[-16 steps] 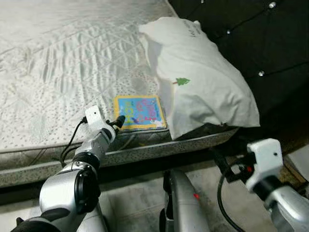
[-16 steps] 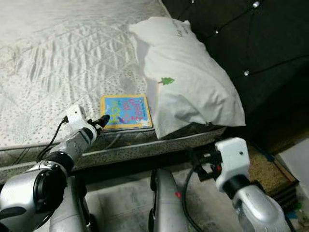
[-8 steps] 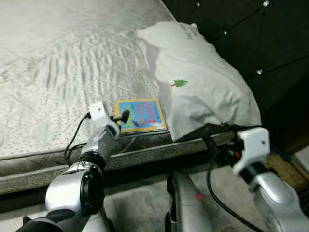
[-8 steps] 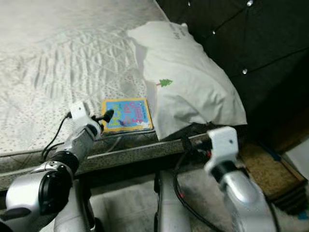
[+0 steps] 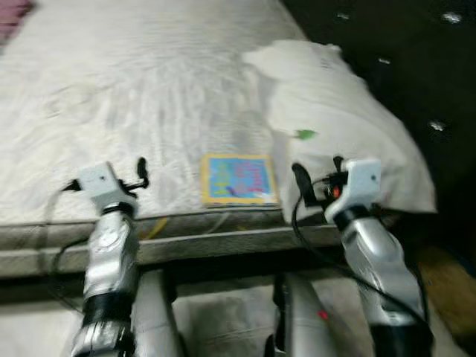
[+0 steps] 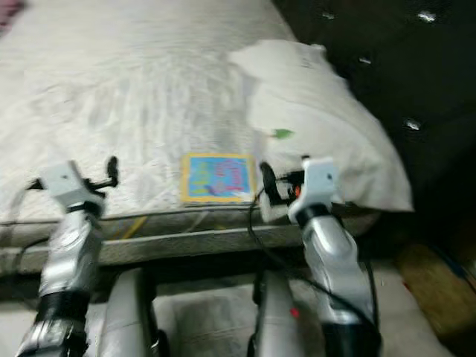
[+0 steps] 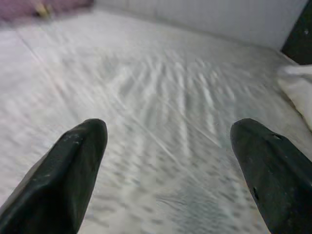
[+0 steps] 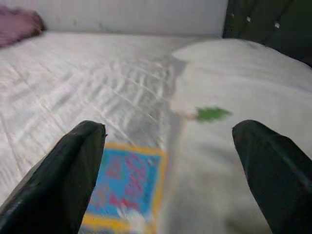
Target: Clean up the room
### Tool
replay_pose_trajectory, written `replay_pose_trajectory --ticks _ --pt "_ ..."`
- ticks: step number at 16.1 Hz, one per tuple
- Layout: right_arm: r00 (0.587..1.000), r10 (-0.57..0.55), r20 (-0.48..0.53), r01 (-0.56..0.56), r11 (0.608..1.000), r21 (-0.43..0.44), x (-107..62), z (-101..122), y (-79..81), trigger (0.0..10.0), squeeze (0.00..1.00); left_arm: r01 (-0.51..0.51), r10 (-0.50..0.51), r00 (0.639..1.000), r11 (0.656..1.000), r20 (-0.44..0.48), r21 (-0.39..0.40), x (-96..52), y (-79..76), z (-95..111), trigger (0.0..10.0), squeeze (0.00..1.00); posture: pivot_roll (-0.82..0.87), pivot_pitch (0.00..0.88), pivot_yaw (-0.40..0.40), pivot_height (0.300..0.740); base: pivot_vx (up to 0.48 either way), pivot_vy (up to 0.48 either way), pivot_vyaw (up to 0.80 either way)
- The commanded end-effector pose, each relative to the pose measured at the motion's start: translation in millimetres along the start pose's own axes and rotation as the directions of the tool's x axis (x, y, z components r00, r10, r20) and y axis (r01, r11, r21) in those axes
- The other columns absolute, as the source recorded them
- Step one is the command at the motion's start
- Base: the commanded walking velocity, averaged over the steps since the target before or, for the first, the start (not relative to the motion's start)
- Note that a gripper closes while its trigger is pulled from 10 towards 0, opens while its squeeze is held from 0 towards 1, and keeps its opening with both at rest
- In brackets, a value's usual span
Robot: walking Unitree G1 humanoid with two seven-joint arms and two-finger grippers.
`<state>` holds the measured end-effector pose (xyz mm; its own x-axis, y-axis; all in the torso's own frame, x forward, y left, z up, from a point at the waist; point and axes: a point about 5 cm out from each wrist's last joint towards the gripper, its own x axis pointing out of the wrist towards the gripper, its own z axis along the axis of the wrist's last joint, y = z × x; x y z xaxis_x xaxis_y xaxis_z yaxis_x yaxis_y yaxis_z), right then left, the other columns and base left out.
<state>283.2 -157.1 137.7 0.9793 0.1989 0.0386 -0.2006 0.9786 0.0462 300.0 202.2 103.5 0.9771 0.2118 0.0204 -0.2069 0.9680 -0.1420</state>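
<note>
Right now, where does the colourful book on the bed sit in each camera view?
Left eye view: book at the mattress's near edge, centre.
Right eye view: book, same spot, between both arms.
Left wrist view: not in it.
Right wrist view: book beside one finger.
Shared landmark: white pillow, lying against the book.

Dim indoor light; the pale bed [image 5: 134,89] glares softly while the headboard [image 5: 416,67] sinks into shadow. Motion blur smears everything, wrist views included.
</note>
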Motion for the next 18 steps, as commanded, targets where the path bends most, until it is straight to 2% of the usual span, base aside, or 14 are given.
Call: replay_pose_trajectory --ticks 1,3,4,6,8,14,18 --pt "0.999 -0.035 -0.011 0.035 0.999 0.014 3.1 -5.2 -4.1 10.0 0.00 0.056 -0.059 0.998 0.996 0.038 0.076 -8.4 -7.6 10.2 10.0 1.00 0.03 0.000 -0.012 0.559 0.000 0.000 0.00" --pt "0.997 -0.071 -0.033 0.072 0.997 0.018 9.6 -11.3 -3.8 10.0 0.00 0.098 -0.104 0.993 0.989 0.050 0.113 -22.0 -12.3 17.7 10.0 1.00 0.03 0.000 -0.015 0.559 0.000 0.000 0.00" --pt "0.997 -0.072 -0.006 0.072 0.997 0.021 9.9 -9.3 -3.2 10.0 0.00 0.128 -0.138 0.989 0.982 0.058 0.141 -26.0 -19.0 22.4 10.0 1.00 0.02 0.000 -0.017 0.559 0.000 0.000 0.00" --pt "0.996 -0.082 0.023 0.081 0.995 0.055 13.0 -7.8 -6.6 10.0 0.00 0.180 -0.189 0.981 0.970 0.040 0.164 -28.1 -32.3 23.1 10.0 1.00 0.02 0.000 -0.017 0.559 0.000 0.000 0.00" --pt "0.995 -0.092 0.034 0.090 0.994 0.063 17.1 -8.1 -7.3 10.0 0.00 0.210 -0.220 0.975 0.962 0.040 0.176 -28.5 -37.7 23.8 10.0 1.00 0.01 0.000 -0.010 0.579 0.000 0.000 0.00" --pt "0.989 -0.140 0.044 0.136 0.987 0.088 21.2 -16.3 -9.2 10.0 0.00 0.189 -0.195 0.981 0.967 0.020 0.172 -28.5 -33.5 20.1 10.0 1.00 0.00 0.000 0.007 0.643 0.000 0.000 0.00" --pt "0.989 -0.133 0.064 0.128 0.989 0.078 26.9 -13.3 -6.7 10.0 0.00 0.195 -0.208 0.977 0.962 0.049 0.193 -17.4 -34.6 28.9 10.0 1.00 -0.01 0.000 0.019 0.688 0.000 0.000 0.00"
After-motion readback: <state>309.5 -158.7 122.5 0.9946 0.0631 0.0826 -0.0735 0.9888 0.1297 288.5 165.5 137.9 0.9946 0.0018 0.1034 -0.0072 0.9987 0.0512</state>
